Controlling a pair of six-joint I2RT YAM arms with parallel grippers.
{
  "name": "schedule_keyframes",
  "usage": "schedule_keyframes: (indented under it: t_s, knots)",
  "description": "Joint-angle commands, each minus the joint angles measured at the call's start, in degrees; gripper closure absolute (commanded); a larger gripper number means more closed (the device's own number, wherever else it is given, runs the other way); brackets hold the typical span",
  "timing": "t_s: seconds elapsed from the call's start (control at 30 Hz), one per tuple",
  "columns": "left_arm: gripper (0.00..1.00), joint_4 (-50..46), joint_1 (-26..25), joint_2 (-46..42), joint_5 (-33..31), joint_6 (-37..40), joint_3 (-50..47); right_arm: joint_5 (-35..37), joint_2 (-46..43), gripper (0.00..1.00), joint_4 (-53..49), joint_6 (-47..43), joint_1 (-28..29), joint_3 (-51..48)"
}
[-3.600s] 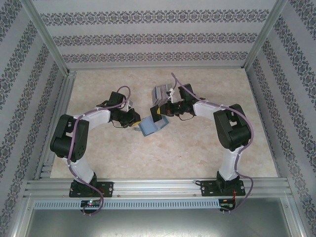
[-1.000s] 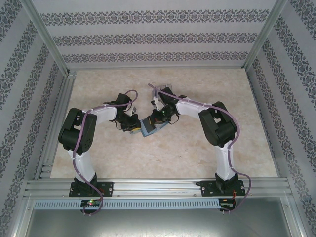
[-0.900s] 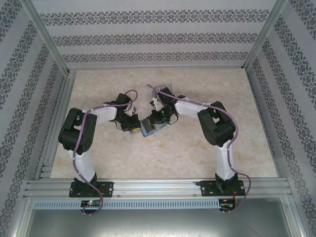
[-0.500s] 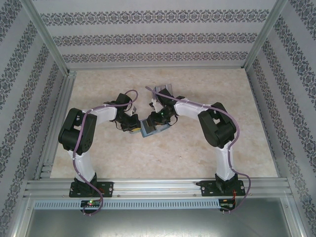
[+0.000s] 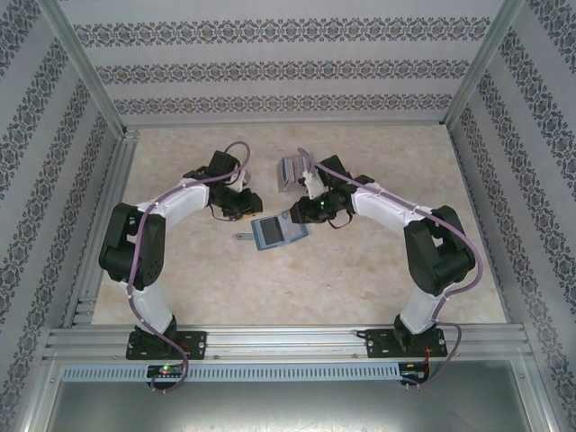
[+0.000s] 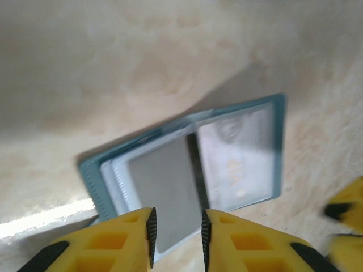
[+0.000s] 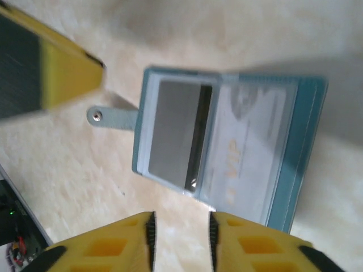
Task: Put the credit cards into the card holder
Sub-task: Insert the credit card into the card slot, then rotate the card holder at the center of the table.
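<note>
The teal card holder [image 5: 273, 231] lies open and flat on the table between my two grippers. In the left wrist view the card holder [image 6: 193, 164] has a grey card [image 6: 167, 190] in one slot and a pale printed card [image 6: 238, 158] in the other. The remaining credit cards [image 5: 292, 168] sit fanned a little behind it. My left gripper [image 5: 245, 206] hovers just left of the holder and my right gripper [image 5: 301, 214] just right of it. Left gripper [image 6: 177, 235] and right gripper [image 7: 180, 238] both stand open with nothing between their fingers.
The holder's strap tab with its snap [image 7: 108, 118] sticks out onto the beige table [image 5: 360, 270]. One of the left gripper's yellow fingers [image 7: 57, 68] shows near the holder. Metal frame rails [image 5: 288, 337] and patterned walls bound the table.
Both grippers have backed off the card holder, which now lies open and flat. The left gripper has opened. The right arm has swung out to the right.
</note>
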Motion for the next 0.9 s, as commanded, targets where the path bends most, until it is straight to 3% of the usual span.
schedule_keyframes:
  t_s: [0.0, 0.17, 0.33, 0.7, 0.87]
  knots:
    - [0.7, -5.0, 0.2, 3.0, -2.4, 3.4, 5.7, -2.2, -1.7, 0.8, 1.9, 1.4, 1.0, -4.9]
    - [0.75, -6.4, 0.4, 10.0, -3.5, 5.8, 11.2, -1.3, -0.8, 0.85, 5.3, 3.5, 1.9, -9.1]
    - [0.79, -5.0, 0.5, 11.8, -4.8, 6.0, 8.2, 0.8, 2.3, 0.84, 8.7, 5.7, 1.6, -8.3]
    - [0.81, -1.0, 0.1, 1.5, -5.6, 3.7, -8.2, 7.9, 11.9, 0.84, 6.7, 4.7, 0.8, 4.3]
    - [0.82, 3.2, -2.5, -1.7, -2.8, 0.3, -14.2, 5.1, 17.9, 0.84, 5.9, 4.4, 1.4, 11.2]
